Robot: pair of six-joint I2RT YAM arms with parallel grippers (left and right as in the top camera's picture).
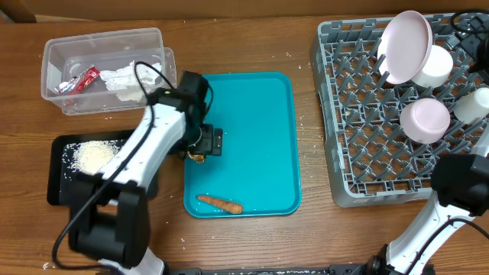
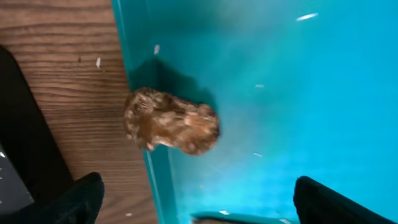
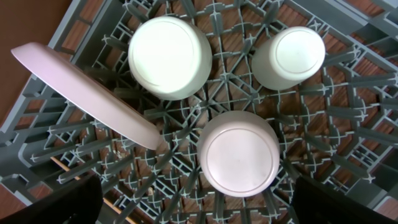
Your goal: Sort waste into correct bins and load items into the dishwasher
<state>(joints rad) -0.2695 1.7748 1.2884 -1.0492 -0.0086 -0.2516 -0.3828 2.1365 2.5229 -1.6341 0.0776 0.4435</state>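
Note:
A brown food lump (image 2: 171, 121) lies across the left rim of the teal tray (image 2: 298, 93); overhead it shows next to the tray's left edge (image 1: 197, 157). My left gripper (image 2: 199, 205) is open and empty, its fingers spread just short of the lump; overhead it is above the tray's left edge (image 1: 205, 145). An orange carrot piece (image 1: 219, 203) lies at the tray's (image 1: 260, 114) near edge. My right gripper (image 3: 199, 205) is open and empty above the grey dish rack (image 3: 348, 124), over an upturned pink bowl (image 3: 239, 154).
A clear bin (image 1: 107, 67) with wrappers stands at the back left. A black tray (image 1: 61, 176) with rice sits at the left. The rack (image 1: 344, 137) holds a pink plate (image 1: 403, 46), white bowl (image 3: 170, 57) and white cup (image 3: 289, 57).

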